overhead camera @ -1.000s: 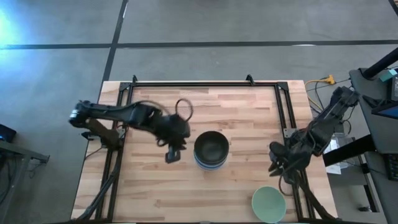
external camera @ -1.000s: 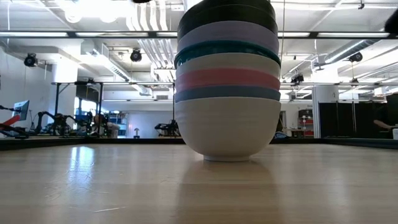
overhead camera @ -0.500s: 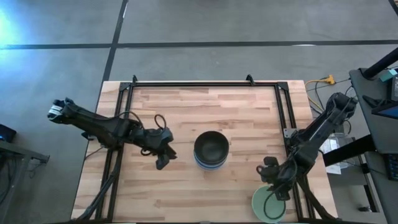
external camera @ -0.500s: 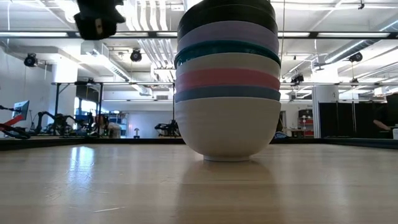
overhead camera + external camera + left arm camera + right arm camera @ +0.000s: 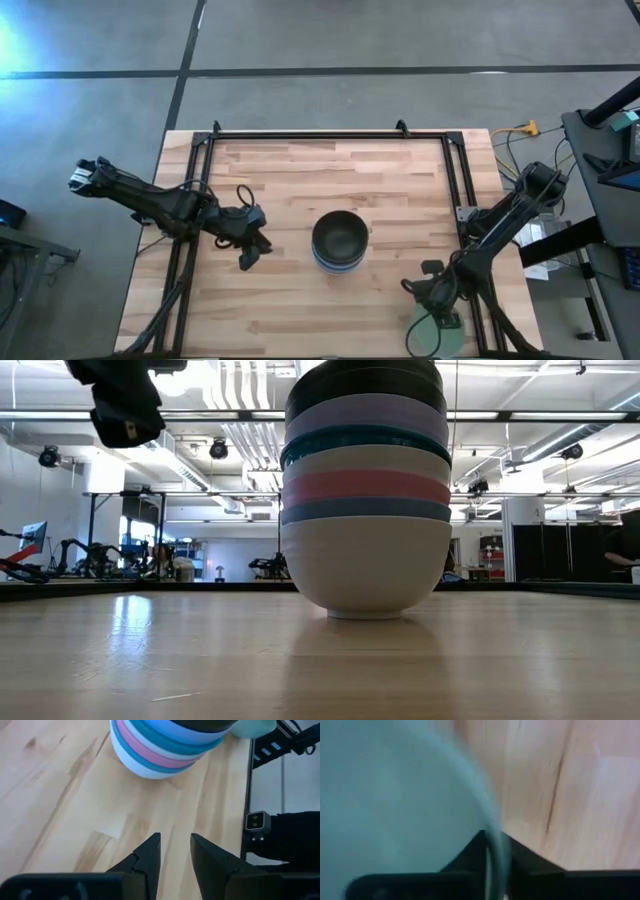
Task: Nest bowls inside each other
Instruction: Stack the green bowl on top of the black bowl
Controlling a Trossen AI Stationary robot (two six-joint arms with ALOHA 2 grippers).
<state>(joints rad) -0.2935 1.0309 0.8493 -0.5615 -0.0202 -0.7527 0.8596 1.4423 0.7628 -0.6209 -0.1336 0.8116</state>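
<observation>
A stack of nested bowls [image 5: 340, 241] stands on its white bottom bowl at the table's middle. From the bottom up it shows white, blue, pink, white, teal, lavender and black in the low view [image 5: 365, 490]. A pale green bowl [image 5: 432, 338] sits alone by the near right corner. My right gripper [image 5: 440, 305] is at that bowl's far rim, shut on it. My left gripper [image 5: 246, 256] hovers left of the stack, open by a narrow gap [image 5: 175, 845], touching nothing; it also shows high in the low view [image 5: 120, 405]. My right gripper pinches the pale green bowl's rim [image 5: 493, 842], one finger [image 5: 472, 852] inside the bowl and the other finger [image 5: 522, 855] outside it. The fingers come from above, pointing down. The bowl appears to rest on the table.
A black metal frame [image 5: 455, 180] runs along the table's left, far and right edges. Bare wood lies between the stack and the pale green bowl, and between the stack and my left gripper. Cables and equipment [image 5: 600, 160] stand beyond the right edge.
My left gripper has drawn back from the stack toward the table's left edge. My right gripper has travelled from the right edge toward the near edge and come down onto the pale green bowl's rim. The stack has stayed still.
</observation>
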